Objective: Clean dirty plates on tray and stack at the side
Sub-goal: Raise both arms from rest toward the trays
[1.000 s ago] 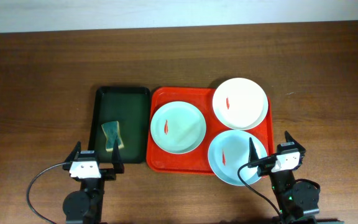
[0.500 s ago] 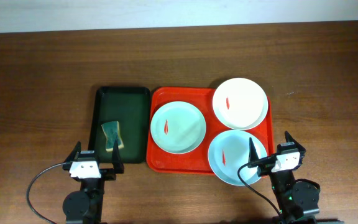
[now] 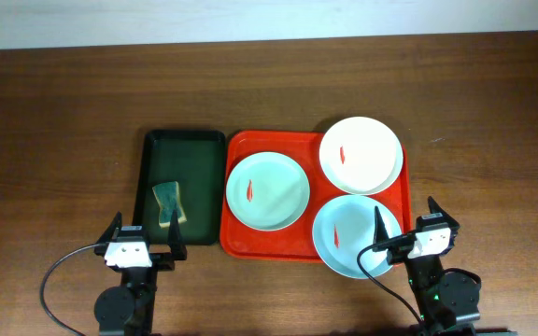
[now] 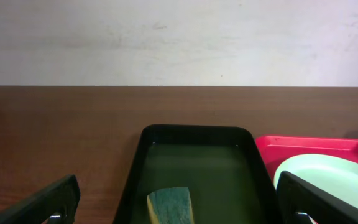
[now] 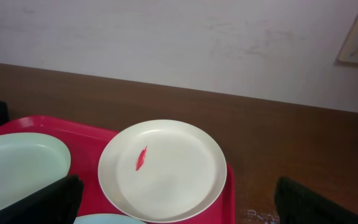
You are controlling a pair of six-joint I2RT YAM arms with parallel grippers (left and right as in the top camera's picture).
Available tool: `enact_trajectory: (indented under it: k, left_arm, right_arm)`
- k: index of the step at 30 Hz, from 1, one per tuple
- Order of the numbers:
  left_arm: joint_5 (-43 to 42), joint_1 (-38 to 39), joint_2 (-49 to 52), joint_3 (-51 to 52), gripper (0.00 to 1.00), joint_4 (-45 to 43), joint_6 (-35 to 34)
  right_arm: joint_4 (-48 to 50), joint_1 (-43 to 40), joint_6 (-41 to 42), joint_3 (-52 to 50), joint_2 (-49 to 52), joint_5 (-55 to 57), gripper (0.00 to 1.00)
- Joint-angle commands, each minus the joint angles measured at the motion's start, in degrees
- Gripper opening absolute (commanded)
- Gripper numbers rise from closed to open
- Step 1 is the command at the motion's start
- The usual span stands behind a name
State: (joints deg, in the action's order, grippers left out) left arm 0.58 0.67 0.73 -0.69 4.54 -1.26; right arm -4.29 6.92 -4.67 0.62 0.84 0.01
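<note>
The red tray holds three plates, each with a small red smear: a mint green plate at its left, a white plate at its back right and a pale blue plate at its front right. My left gripper is open and empty at the front edge, just before the dark green tray. My right gripper is open and empty over the blue plate's right edge. The white plate and the mint plate show in the right wrist view, with the gripper wide open.
A narrow dark green tray lies left of the red tray and holds a blue-green sponge with a yellow side. The sponge lies between my left fingers in the left wrist view. Bare brown table surrounds both trays.
</note>
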Motion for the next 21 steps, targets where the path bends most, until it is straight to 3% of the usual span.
enact_trajectory:
  k: [1,6,11,16,21]
  left_arm:
    - [-2.71,-0.2,-0.22,0.15,0.99,-0.22,0.87]
    - [-12.07,-0.2,-0.22,-1.27,0.99,-0.61,0.87]
    - [-12.39,-0.2,0.02,-9.64,0.99,10.25,0.87]
    - [-12.41,-0.2,6.19,-22.86,0.99,20.02,0.87]
    - [-16.55,-0.2,20.17,-40.02,0.99,29.24,0.9]
  right_arm:
    - [-0.39,0.57,0.44,-0.31,-0.48,0.72,0.98]
    - [1.05,0.57,5.38,-0.28,-0.48,0.52,0.98]
    - [-3.69,0.57,9.9,2.95,-0.48,-1.33,0.99]
    - [-15.06,0.57,9.9,13.94,-0.15,-2.56,0.98]
    - [-23.23,0.57,9.9,28.17,4.48,-2.6,0.98]
